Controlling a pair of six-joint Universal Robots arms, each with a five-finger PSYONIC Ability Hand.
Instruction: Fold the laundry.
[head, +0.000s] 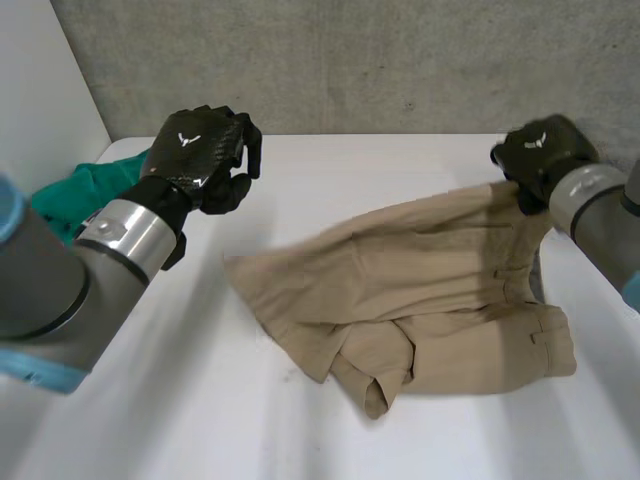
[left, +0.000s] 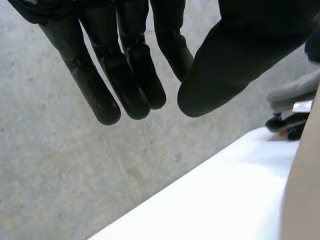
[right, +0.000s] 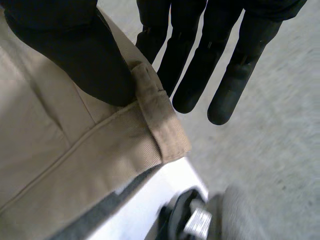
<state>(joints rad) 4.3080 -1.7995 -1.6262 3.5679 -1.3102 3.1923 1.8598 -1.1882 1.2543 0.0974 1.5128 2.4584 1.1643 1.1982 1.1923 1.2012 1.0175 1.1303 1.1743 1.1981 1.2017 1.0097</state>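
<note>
While right hand (head: 540, 155) pinches waistband edge of crumpled tan cotton trousers (head: 420, 290) lying right of centre, left hand (head: 205, 160) hovers loose, empty; white table (head: 200, 420) bare near side, green cloth (head: 85, 195) at left edge.

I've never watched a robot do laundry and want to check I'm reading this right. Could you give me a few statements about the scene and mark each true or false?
1. The right hand pinches a corner of the tan trousers. True.
2. The left hand grips the trousers too. False: it is open above the table, off the cloth, and holds nothing.
3. A green cloth lies beside the left arm. True.
4. The trousers lie spread out flat. False: they are rumpled, one end is tucked under, and the right hand holds one corner up.
</note>
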